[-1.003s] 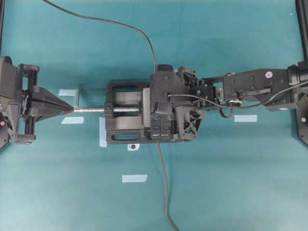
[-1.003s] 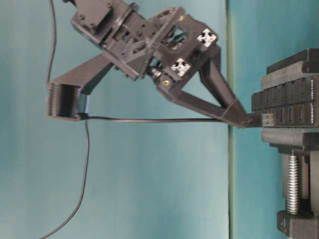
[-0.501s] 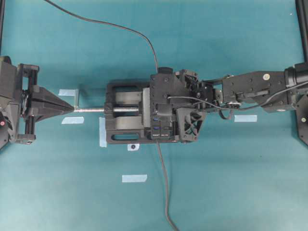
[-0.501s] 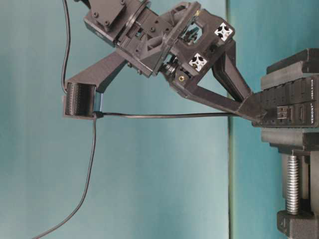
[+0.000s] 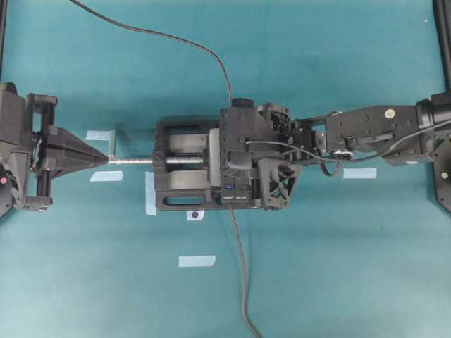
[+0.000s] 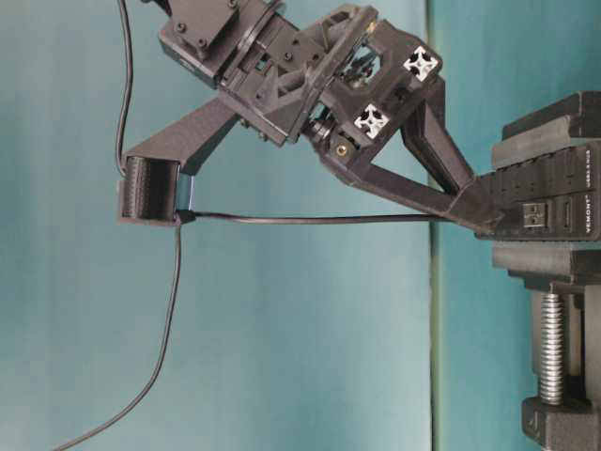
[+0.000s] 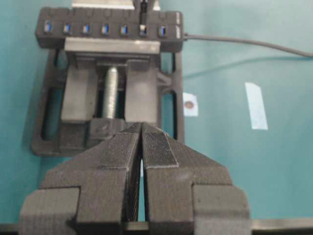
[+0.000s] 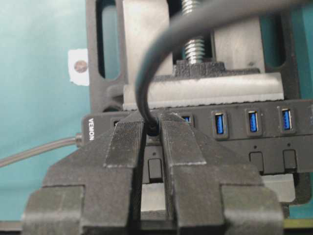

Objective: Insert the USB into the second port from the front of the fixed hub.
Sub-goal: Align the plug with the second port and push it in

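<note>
Right wrist view puts me almost on top of it: the right gripper (image 8: 152,128) is clamped on the USB (image 8: 153,129), whose dark cable (image 8: 146,68) arches up out of the pinch. The plug end itself is hidden between the pads, pressed at the port row of the fixed hub (image 8: 274,142), near the end printed with the brand name. Blue ports run off to the right, buttons below them. Behind the hub sits the black vise (image 8: 195,68) with its silver screw.

From the left wrist camera, the left gripper (image 7: 142,142) has its pads pressed together on nothing, well back from the vise (image 7: 105,93). Beyond it the plug (image 7: 143,10) is held at the second port from the hub's (image 7: 107,30) cabled end.
</note>
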